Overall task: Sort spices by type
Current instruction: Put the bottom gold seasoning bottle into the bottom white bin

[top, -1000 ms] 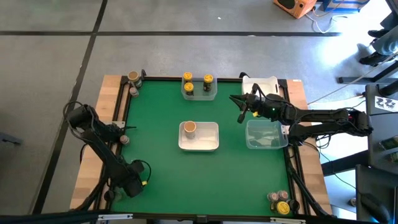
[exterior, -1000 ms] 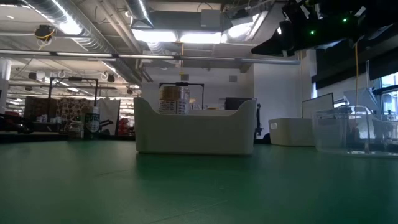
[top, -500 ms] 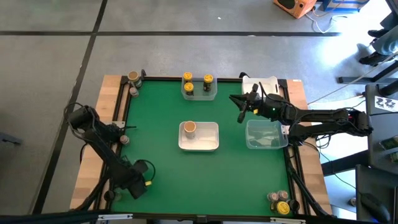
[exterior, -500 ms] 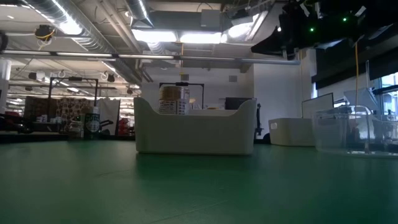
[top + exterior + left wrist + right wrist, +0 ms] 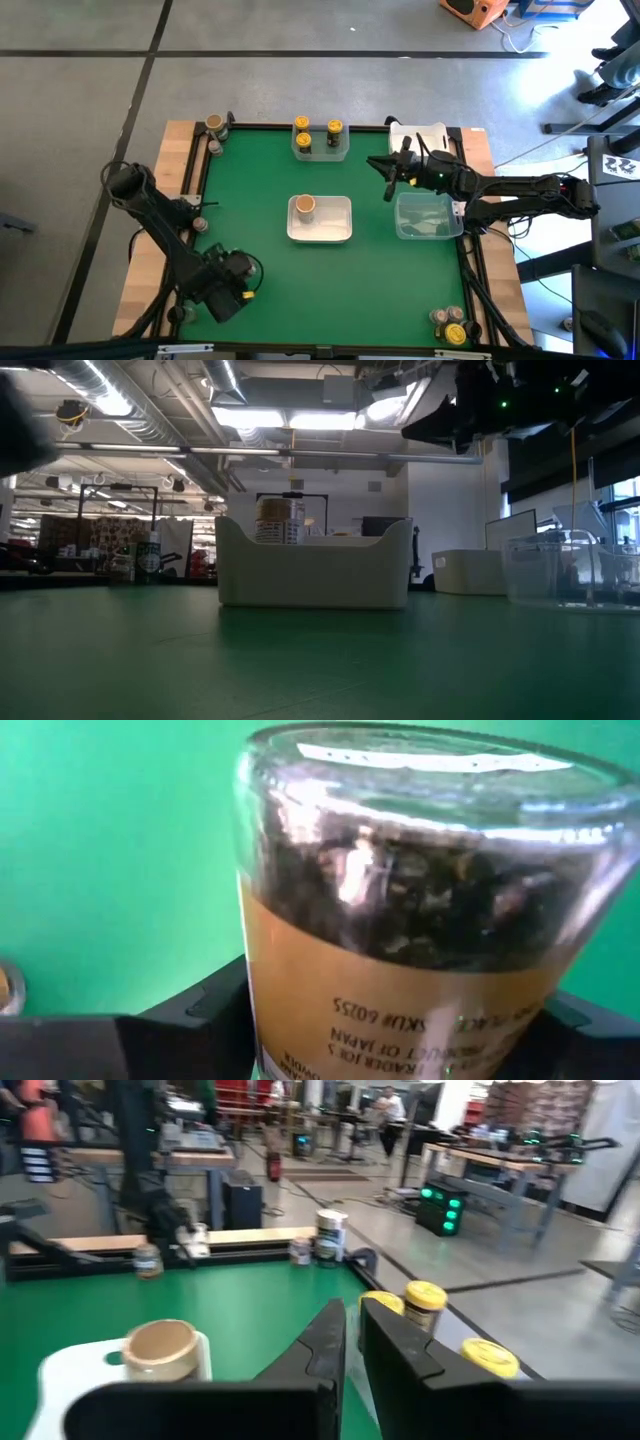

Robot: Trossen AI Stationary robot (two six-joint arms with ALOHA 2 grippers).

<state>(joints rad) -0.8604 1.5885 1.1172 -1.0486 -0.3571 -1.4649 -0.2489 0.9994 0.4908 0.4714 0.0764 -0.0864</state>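
The left gripper (image 5: pixel 232 282), near the table's (image 5: pixel 260 190) front-left corner, pinches a glass spice jar of dark leaves with a tan label (image 5: pixel 420 930); the white rectangular tub (image 5: pixel 320 219) at the table's centre holds one tan-capped jar (image 5: pixel 304 205); the clear tub (image 5: pixel 320 144) at the far edge holds three yellow-capped jars (image 5: pixel 333 128); the right gripper (image 5: pixel 382 178), fingers pressed together, hovers beside an empty clear tub (image 5: pixel 428 216).

The high view looks straight down on the whole green-matted worktop (image 5: pixel 260 270). The low view sits at mat level, facing the white rectangular plastic tub (image 5: pixel 314 568) and the room behind; the overhead picture shares that tub (image 5: pixel 330 222). The left wrist camera presses close against a glass spice jar with a tan label (image 5: pixel 400 940). The right wrist camera faces across the worktop toward yellow-capped jars (image 5: pixel 425 1302).
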